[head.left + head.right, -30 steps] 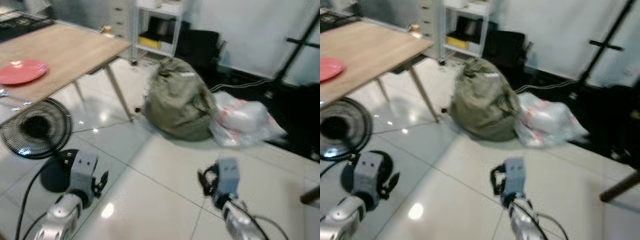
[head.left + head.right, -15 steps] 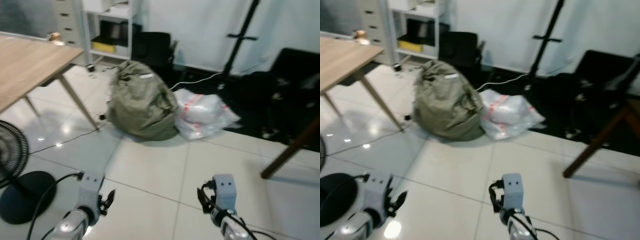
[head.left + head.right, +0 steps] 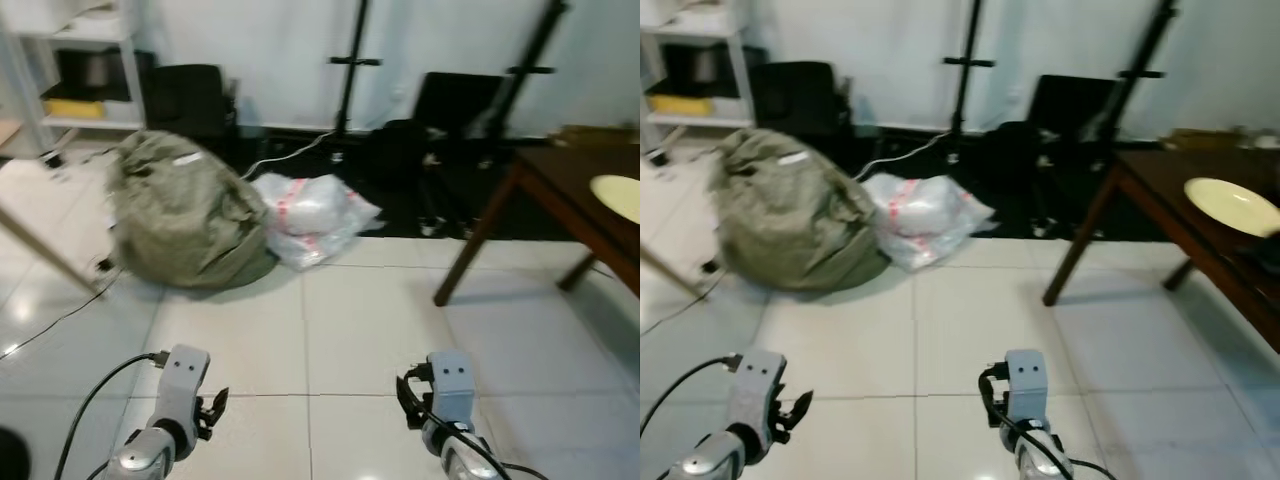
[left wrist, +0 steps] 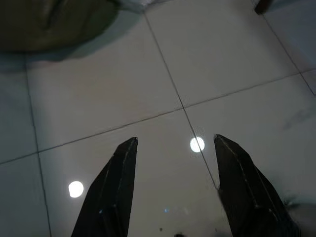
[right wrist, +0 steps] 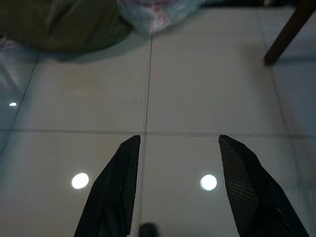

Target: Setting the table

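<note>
Plate (image 3: 1232,206), pale yellow, sits on the dark wooden table (image 3: 1160,185) at far right. I see my left gripper (image 4: 173,190) and right gripper (image 5: 177,190) low over the white tile floor (image 3: 360,320), fingers spread wide, holding nothing. An olive sack (image 3: 180,215) and plastic bag (image 3: 310,215) lie far left.

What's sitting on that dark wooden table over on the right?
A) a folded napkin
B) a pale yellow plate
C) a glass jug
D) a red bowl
B: a pale yellow plate rests on the dark wooden table at the right edge.
</note>
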